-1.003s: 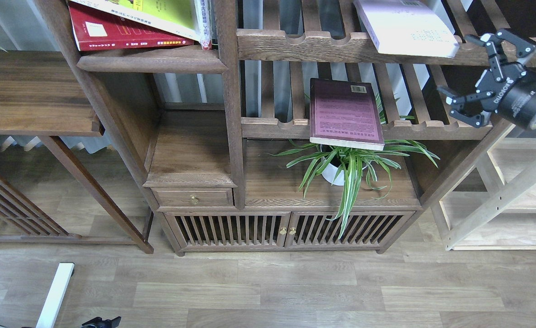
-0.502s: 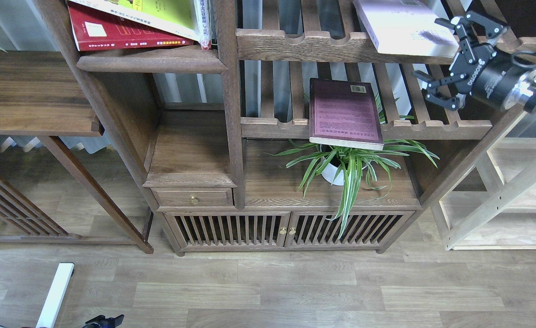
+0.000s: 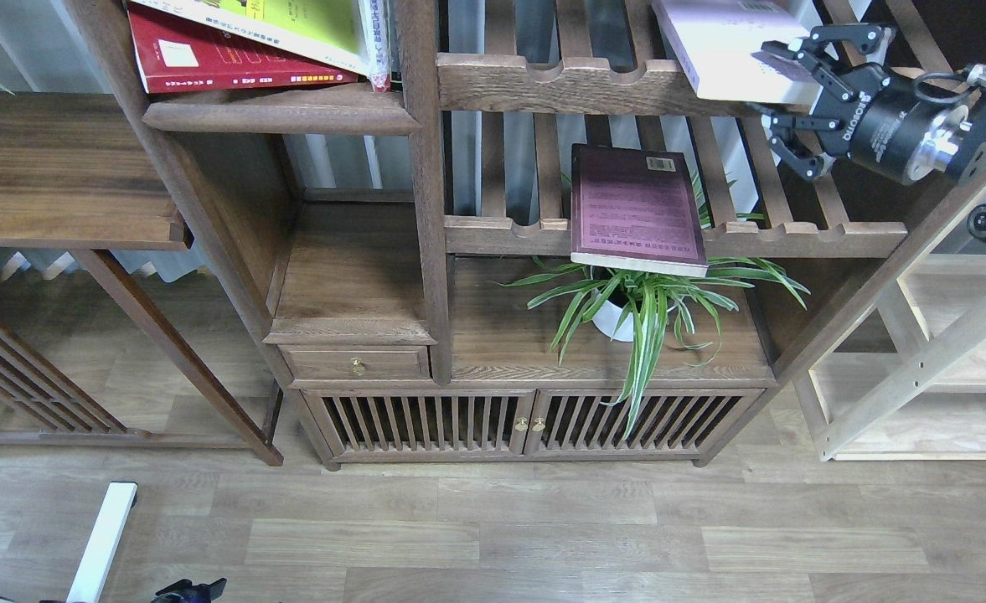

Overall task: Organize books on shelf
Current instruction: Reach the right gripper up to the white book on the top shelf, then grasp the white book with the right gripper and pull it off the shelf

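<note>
One head view is given, aimed forward and down at the bookcase (image 3: 425, 251) and floor (image 3: 493, 536)

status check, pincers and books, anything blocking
Right pincer open, straddling the pale book's near corner on upper slatted rack. Left pincer just in view at the bottom edge. Maroon book flat on lower rack, overhanging the plant.

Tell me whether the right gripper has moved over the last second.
Yes. The right gripper has moved left and upward, from beside the bookcase's right post to the corner of the pale book on the upper slatted rack, fingers open.
</note>
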### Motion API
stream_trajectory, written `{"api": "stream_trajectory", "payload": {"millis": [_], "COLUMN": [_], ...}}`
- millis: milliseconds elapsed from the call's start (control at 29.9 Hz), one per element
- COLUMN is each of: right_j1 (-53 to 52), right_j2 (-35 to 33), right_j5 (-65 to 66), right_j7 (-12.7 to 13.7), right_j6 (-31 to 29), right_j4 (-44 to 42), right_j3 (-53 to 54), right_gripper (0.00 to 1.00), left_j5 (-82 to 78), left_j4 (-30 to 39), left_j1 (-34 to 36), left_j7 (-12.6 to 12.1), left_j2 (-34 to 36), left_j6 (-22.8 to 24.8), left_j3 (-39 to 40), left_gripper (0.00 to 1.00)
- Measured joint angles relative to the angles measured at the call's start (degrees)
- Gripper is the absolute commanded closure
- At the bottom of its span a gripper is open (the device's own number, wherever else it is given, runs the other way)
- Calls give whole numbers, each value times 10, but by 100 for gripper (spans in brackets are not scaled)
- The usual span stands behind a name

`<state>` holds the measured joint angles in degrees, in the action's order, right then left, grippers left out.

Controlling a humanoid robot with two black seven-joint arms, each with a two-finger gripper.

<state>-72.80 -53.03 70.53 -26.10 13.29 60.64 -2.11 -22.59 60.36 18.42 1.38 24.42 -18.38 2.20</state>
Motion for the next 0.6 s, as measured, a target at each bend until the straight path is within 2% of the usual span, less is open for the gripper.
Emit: {"api": "stream_trajectory", "payload": {"millis": [67,167,401,602], "right_j1": [-2,-2,-2,-2], "right_j2": [-1,-3,-21,-49], "right_j5": [0,-3,-18,-46], "right_j7": [2,2,-7,-19], "right_j6": [-4,-6,-38,-64], "right_j4": [0,0,3,16], "right_j3": [2,4,14,30], "right_gripper": [71,94,100,100], "left_j5": [0,0,0,-1], "left_j4": [0,-2,-6,-9], "left_j1": [0,-1,0,0], "left_j7": [0,0,0,0], "left_j2": [0,-2,-3,-4], "left_j6": [-1,-1,-1,0], "left_j3": [0,0,0,0], "left_gripper": [13,13,13,13]}}
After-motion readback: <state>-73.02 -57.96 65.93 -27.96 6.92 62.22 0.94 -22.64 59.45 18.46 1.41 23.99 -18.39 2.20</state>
